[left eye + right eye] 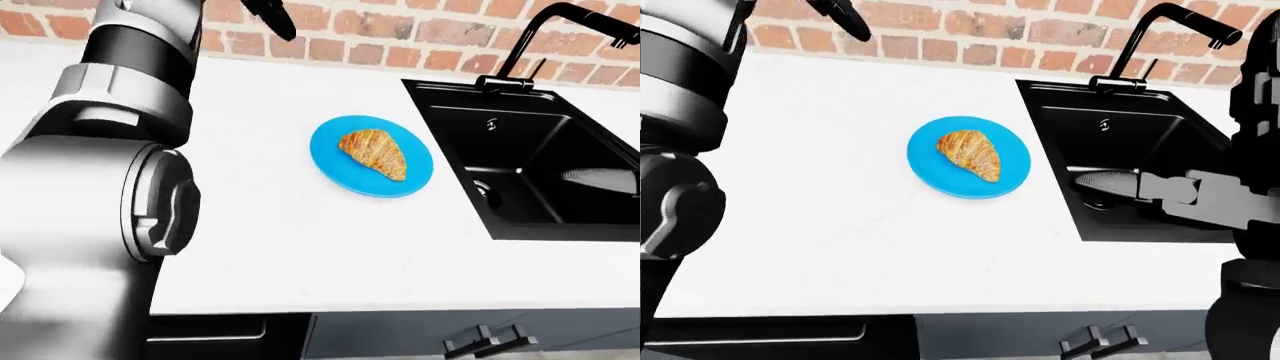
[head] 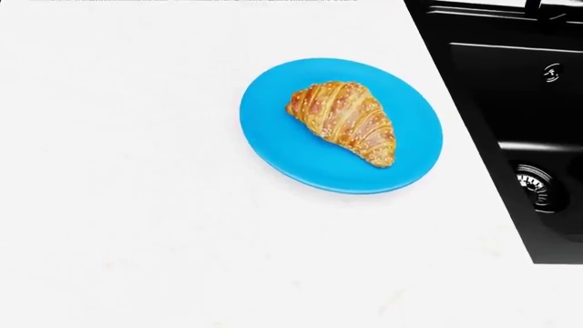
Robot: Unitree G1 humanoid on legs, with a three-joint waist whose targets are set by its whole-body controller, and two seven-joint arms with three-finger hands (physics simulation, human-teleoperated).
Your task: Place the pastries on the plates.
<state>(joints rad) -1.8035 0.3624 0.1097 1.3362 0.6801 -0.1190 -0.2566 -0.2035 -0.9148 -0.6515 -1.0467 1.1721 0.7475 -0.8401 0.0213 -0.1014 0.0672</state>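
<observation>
left hand, left-eye view: only one dark fingertip of the left hand (image 1: 272, 16) is seen at the top edge, above the brick wall (image 1: 400, 34); nothing is held in it, but whether it is spread or curled cannot be told.
left arm, left-eye view: the left arm (image 1: 110, 187) fills the left side of the view, raised well clear of the table (image 1: 250, 247).
pastry, left-eye view: one croissant (image 1: 373, 152) is seen lying on the blue plate (image 1: 330, 161), well inside its rim; the sink (image 1: 530, 165) and faucet (image 1: 545, 37) lie to the right.
head view: no hand is shown; the croissant is seen lying slantwise across the plate, its thick end toward the upper left and its thin tip toward the lower right.
right hand, right-eye view: the right hand (image 1: 1185, 196) is seen at the right edge over the sink, holding nothing; its fingers are too unclear for its state to be told.
plates, all views: no second pastry or plate is shown.
handling, judged: the croissant is taken to be light, flaky and easily crushed, with a rough seeded crust that should not slip; were it to be lifted, a gentle hold across the thick middle would be advised, not the thin tips.
</observation>
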